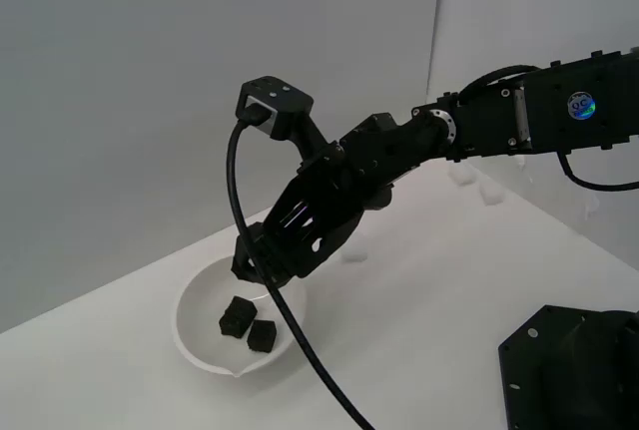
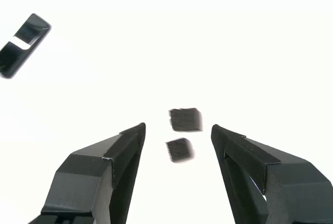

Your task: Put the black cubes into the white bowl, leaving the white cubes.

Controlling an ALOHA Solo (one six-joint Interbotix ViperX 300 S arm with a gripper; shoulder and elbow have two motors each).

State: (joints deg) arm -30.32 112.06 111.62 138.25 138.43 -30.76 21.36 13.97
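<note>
A white bench [image 1: 419,350] fills the lower half of the exterior frame, meeting a plain pale grey wall [image 1: 120,101] behind; a black angular base-like object [image 1: 569,370] sits at the lower right corner, its make unclear

I count two black cubes [image 1: 236,315] [image 1: 262,334] in one bowl [image 1: 196,335]; two white cubes [image 1: 460,177] [image 1: 491,194] sit far behind; a third [image 1: 354,250] is uncertain
</note>
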